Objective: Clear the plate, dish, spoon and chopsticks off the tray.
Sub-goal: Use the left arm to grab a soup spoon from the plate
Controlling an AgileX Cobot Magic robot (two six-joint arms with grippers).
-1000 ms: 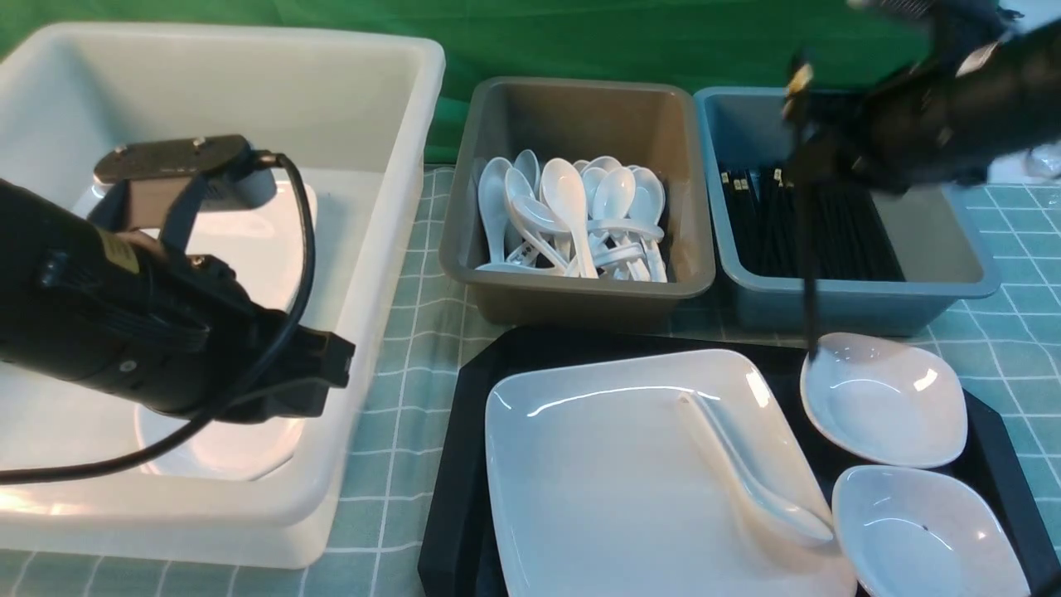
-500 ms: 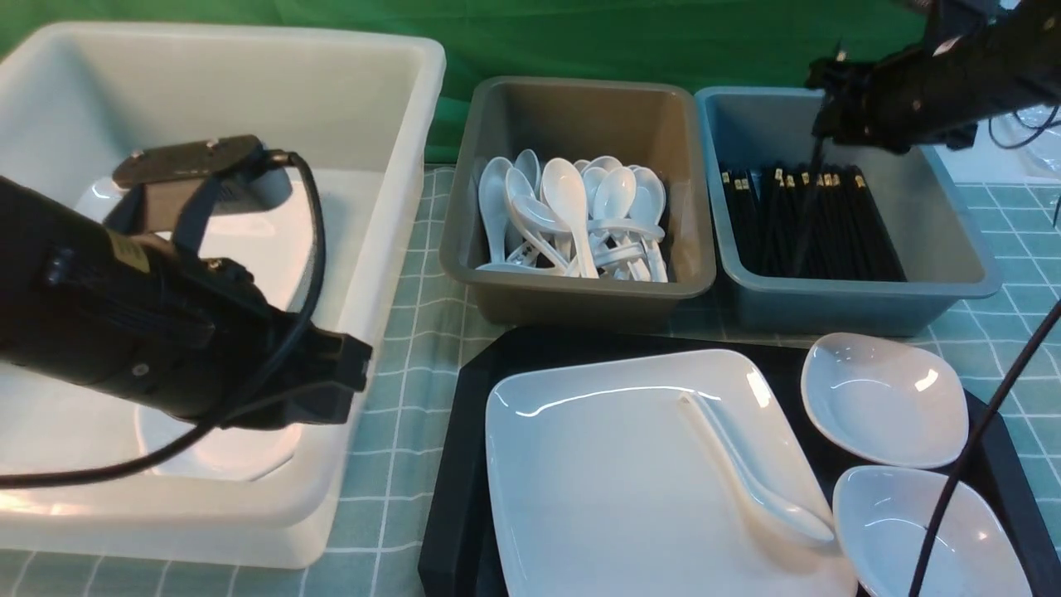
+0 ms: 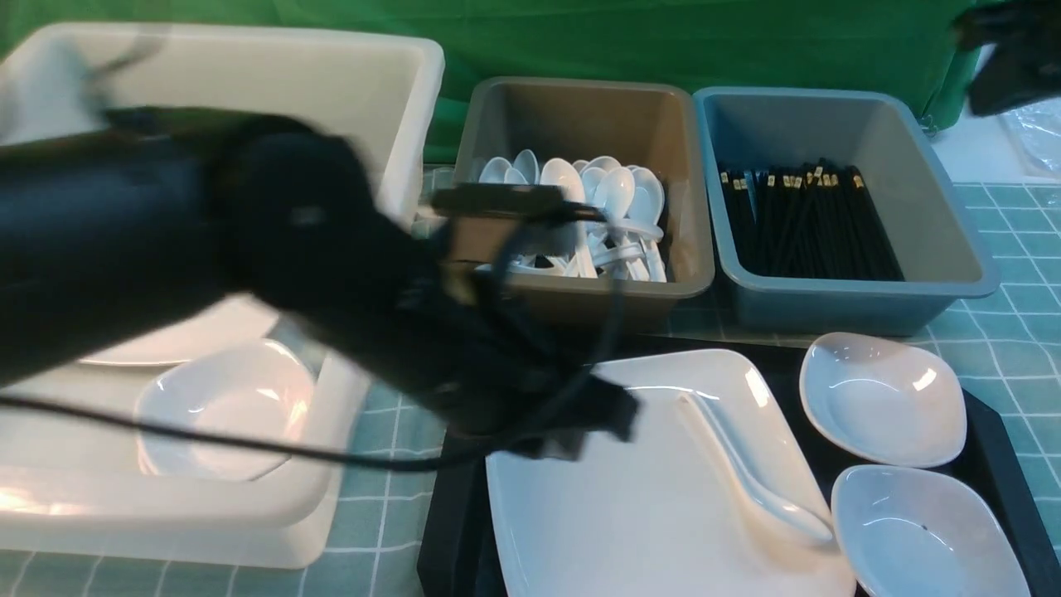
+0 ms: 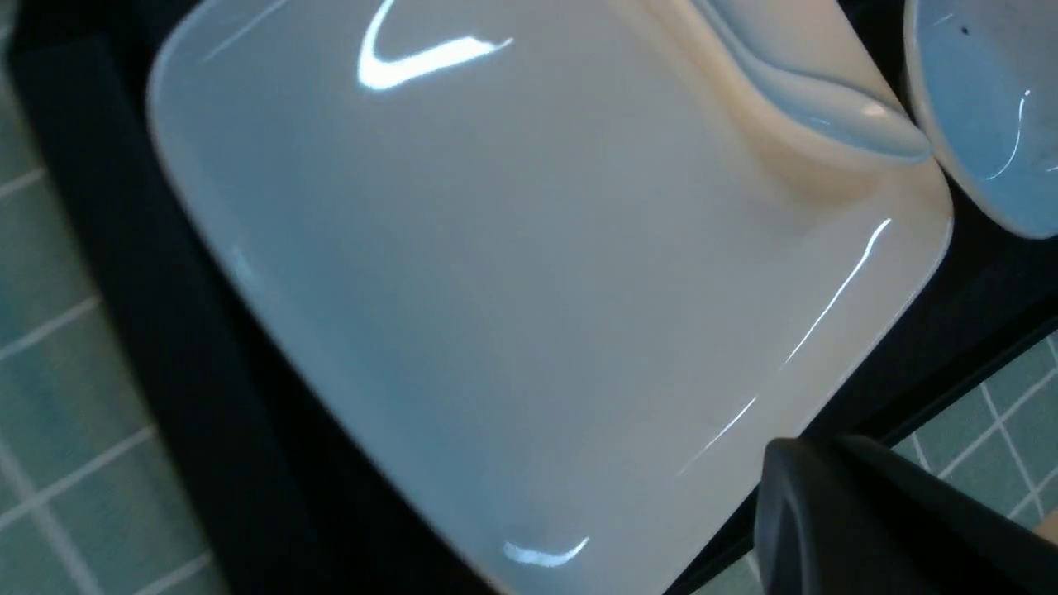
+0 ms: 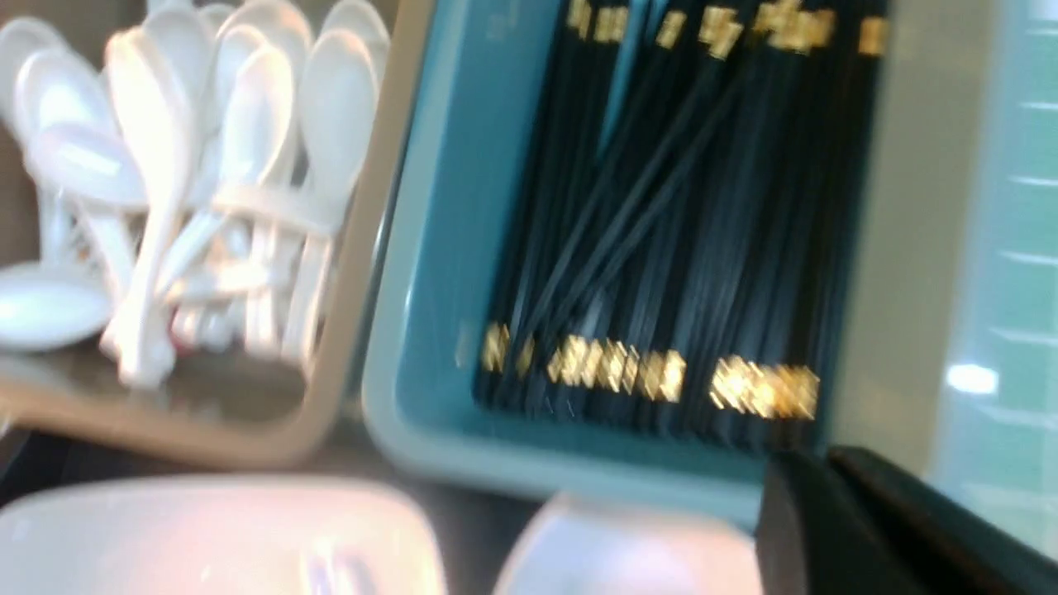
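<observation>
- Step in hand, as I read it: plate/spoon pickup. No sticks seen on the tray [image 3: 464,506]. The chopsticks [image 5: 628,198] prob. the pair lying slantwise on top of the pile in the blue tub [image 3: 953,274], so that item looked done.
- Still on tray: the plate [image 3: 646,514] on its left part, w/ the spoon [image 3: 750,468] lying on it, bowl end toward the robot. Two small dishes [image 3: 883,398] sat just right of the plate.
- left gripper [image 3: 597,419] hung low over the plate's far-left corner, arm reaching across from the white tub [image 3: 249,75] side. Arm was blurred in front view.
- Its fingers [image 4: 860,521] were pressed together w/ nothing btwn them. Wrist cam looked straight down on the plate.
- right gripper [image 5: 814,487] was up high above the blue tub, well apart from the tray, fingers also together, empty.
- Next move calls for: spread the left fingers first. Spoon prob. ought to go before the plate, into the grey tub [image 3: 580,116] w/ the other spoons, else it could slide off once the plate tips.
- Plate glossy w/ a shallow rim, so the grip needs to catch the edge squarely.
</observation>
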